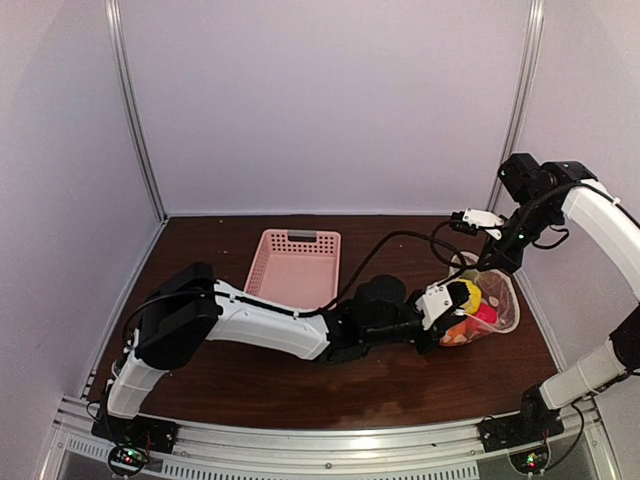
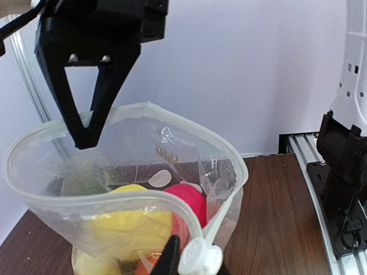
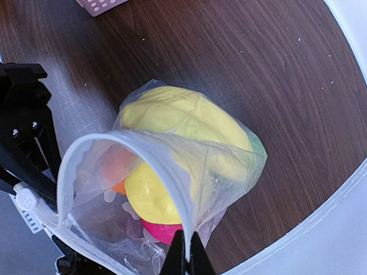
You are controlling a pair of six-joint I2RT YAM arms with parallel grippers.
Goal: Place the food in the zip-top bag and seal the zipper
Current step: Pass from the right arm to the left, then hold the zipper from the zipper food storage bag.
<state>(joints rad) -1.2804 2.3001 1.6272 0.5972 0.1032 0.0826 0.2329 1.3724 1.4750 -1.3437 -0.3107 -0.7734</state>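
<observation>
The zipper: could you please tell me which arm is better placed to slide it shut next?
Left, probably: the left hand sits at the white slider on the zipper, while the right hand is shut on the zip-top bag rim across the mouth, holding it up.

Left hand (image 1: 452, 312) and right hand (image 1: 480, 266) meet at the zip-top bag (image 1: 506, 298) of food (image 1: 484, 313).

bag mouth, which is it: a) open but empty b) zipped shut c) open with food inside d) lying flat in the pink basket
c: the bag rim stands in a wide open loop, food shows inside it, and the right hand pinches the far rim.
</observation>
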